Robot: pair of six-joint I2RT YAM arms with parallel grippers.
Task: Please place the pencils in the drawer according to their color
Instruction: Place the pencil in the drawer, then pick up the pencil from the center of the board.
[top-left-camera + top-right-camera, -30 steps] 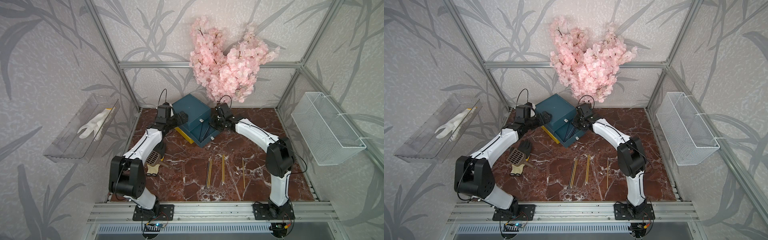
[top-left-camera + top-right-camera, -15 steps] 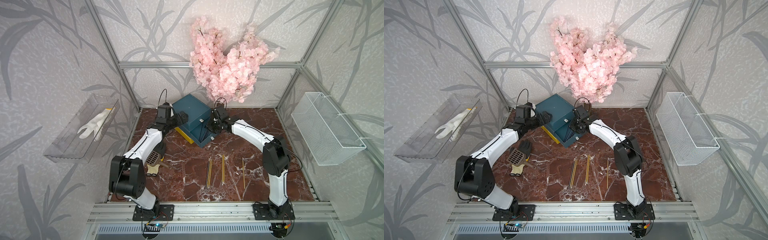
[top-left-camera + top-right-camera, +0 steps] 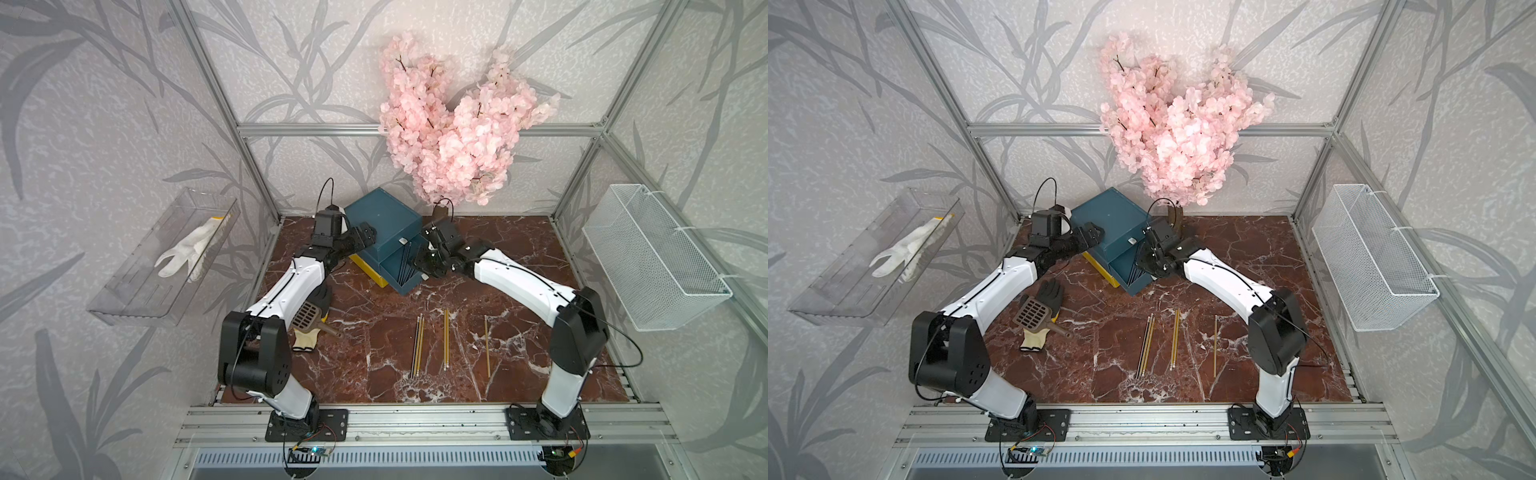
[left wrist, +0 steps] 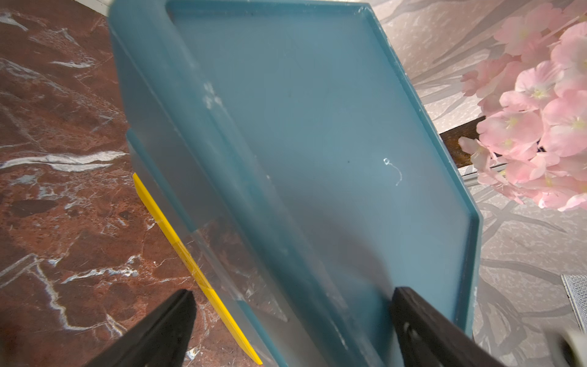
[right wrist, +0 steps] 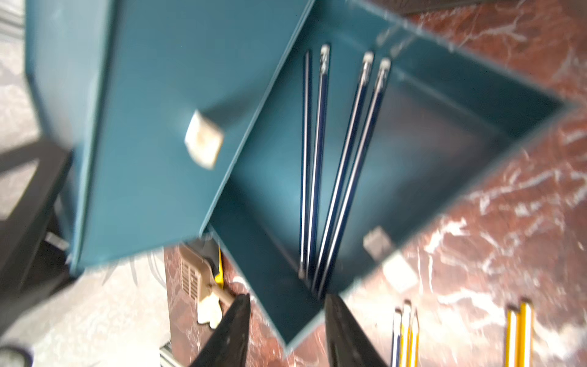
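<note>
The red marble surface (image 3: 511, 374) carries everything. A pink blossom branch (image 3: 449, 137) hangs over its back edge, its foot hidden behind the right arm's wrist. Beside it a teal chest (image 3: 384, 216) stands corner-on. It fills most of the left wrist view, where only a sliver of the yellow bottom drawer (image 4: 190, 254) shows. The middle drawer (image 3: 399, 272) is pulled out. A brown scoop (image 3: 1034, 313) lies on a black glove (image 3: 1051, 293) beside the left arm.

The left gripper (image 3: 365, 236) sits at the chest's top edge, jaws wide. One finger (image 4: 158, 330) is over the surface side and the other is over the lid, both cut off by the picture's edge. I cannot tell whether either presses the chest. The right gripper (image 5: 286, 297) hovers at the open drawer's near corner, jaws partly apart and empty; that view is blurred.

Four dark pencils (image 5: 336, 165) lie in the open drawer, fanning from one corner. In both top views they are only thin lines. More lie on the surface well apart from the chest: a cluster (image 3: 417, 345) with one dark among yellow, a yellow pair (image 3: 446, 338) and a single yellow one (image 3: 486, 345)
</note>
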